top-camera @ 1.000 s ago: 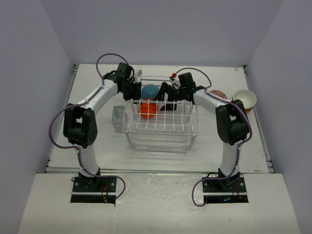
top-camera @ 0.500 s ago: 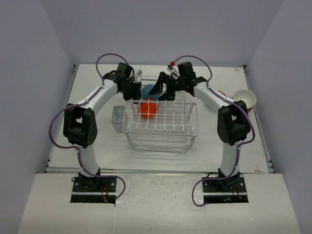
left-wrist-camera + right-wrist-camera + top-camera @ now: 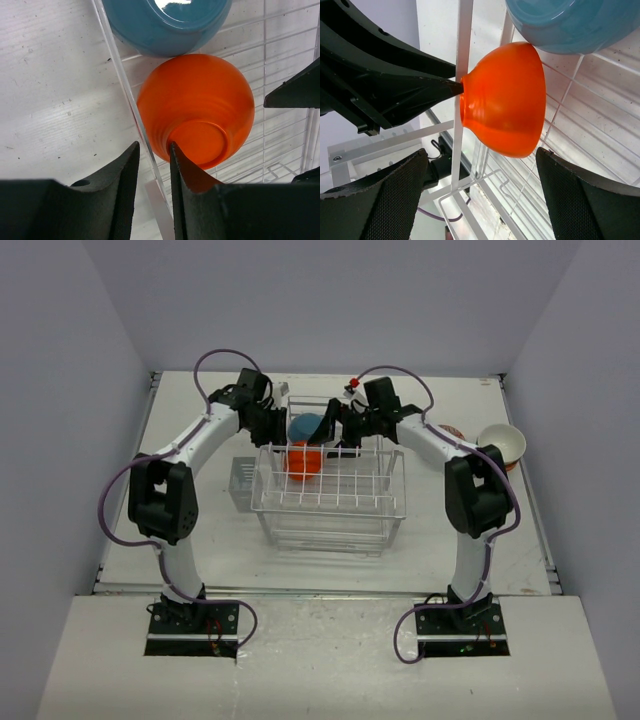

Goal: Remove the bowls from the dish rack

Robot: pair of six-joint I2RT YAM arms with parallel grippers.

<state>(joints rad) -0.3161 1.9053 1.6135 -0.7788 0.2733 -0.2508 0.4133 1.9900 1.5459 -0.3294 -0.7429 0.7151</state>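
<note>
The white wire dish rack (image 3: pixel 330 502) stands mid-table. An orange bowl (image 3: pixel 305 462) lies on its side in the rack's back left, with a blue bowl (image 3: pixel 307 426) behind it. My left gripper (image 3: pixel 283 432) is at the rack's left wall. In the left wrist view (image 3: pixel 154 165) its jaws are narrowly open astride the wall's clear edge, and the inner finger (image 3: pixel 182 170) touches the foot of the orange bowl (image 3: pixel 197 107), below the blue bowl (image 3: pixel 167 25). My right gripper (image 3: pixel 333 430) is wide open and empty (image 3: pixel 487 200), just short of the orange bowl (image 3: pixel 502 97).
A cream bowl (image 3: pixel 503 443) and a patterned bowl (image 3: pixel 448 432) sit on the table at the right, behind my right arm. The small cutlery cup (image 3: pixel 241 480) hangs on the rack's left side. Rack wires (image 3: pixel 462 50) run between the two grippers.
My right gripper rose a little beside the orange and blue bowls. My left arm has stayed put.
</note>
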